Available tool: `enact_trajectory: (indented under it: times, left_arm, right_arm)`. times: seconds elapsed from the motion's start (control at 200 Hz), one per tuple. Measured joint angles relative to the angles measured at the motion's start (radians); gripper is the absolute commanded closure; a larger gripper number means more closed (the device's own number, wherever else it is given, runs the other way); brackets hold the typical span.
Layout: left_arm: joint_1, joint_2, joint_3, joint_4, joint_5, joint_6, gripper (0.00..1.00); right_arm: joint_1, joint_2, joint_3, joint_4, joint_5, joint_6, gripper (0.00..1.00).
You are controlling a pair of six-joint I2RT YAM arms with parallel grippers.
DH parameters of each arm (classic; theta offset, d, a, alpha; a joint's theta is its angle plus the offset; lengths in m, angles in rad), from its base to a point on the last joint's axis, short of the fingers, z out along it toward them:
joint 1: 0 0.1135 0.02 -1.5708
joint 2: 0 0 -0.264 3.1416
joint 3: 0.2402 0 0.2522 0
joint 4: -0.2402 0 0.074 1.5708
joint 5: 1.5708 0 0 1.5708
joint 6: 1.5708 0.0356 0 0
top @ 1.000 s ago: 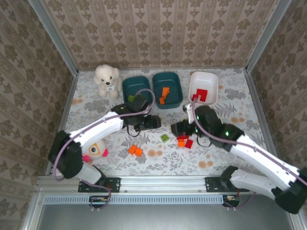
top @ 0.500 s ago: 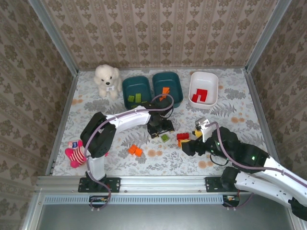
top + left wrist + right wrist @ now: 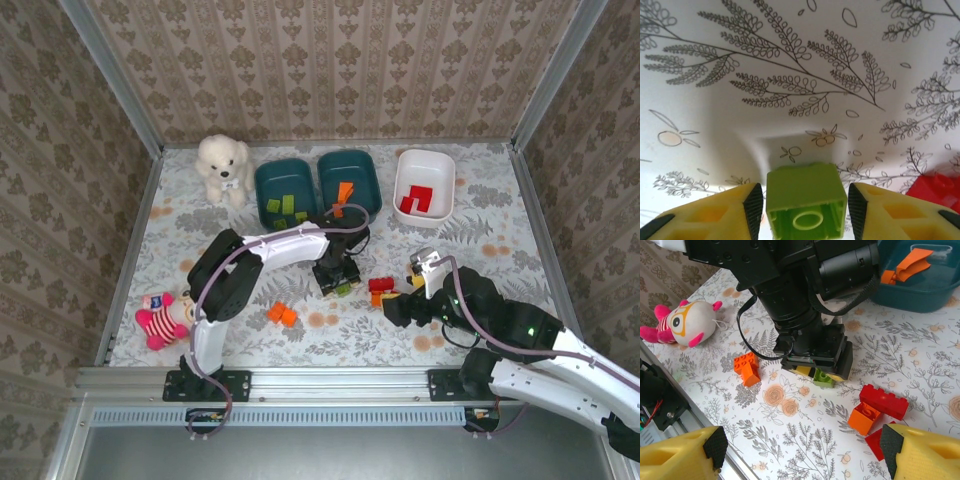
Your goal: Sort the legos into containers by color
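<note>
A table spread with a white cloth [image 3: 480,215] printed with leaves and flowers is enclosed by wallpapered walls. A green lego [image 3: 805,200] is seen lying on the cloth directly between the 2 fingers of the left gripper [image 3: 337,280], which is lowered over it near the table's middle. The black pads [image 3: 754,205] are drawn in just beside the brick's 2 sides. They are not yet pressed against it.

A red lego [image 3: 883,401] is found near the green one, to its right, with an orange lego [image 3: 864,417] touching it. A pair of orange bricks [image 3: 282,314] lies apart on the left. No other thing is seen between the fingers and the green brick.

At the far edge 3 tubs are lined up. The left teal tub [image 3: 258,190] is loaded with green bricks, the middle teal tub [image 3: 348,153] with orange ones, and the white tub [image 3: 445,175] with red ones. A white plush dog [image 3: 222,166] and a pink striped plush [image 3: 160,318] are placed to the left.

The right gripper [image 3: 800,445] is held spread wide and empty above the cloth, near the red and orange bricks.
</note>
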Motion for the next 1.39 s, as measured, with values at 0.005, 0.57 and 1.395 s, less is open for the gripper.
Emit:
enact_trajectory:
  times: [0.005,0.57,1.395]
  left_arm:
    - [0.000,0.000,0.000,0.000,-0.001,0.000,0.57]
    - [0.120,-0.069,0.190,-0.122,-0.204,0.172,0.66]
    - [0.512,0.379,0.713,-0.029,-0.128,0.582,0.65]
  right_arm:
    - [0.000,0.000,0.000,0.000,0.000,0.000,0.17]
    - [0.000,0.068,0.006,0.006,0.007,-0.005,0.15]
    - [-0.002,0.273,0.119,0.117,0.088,-0.010,0.13]
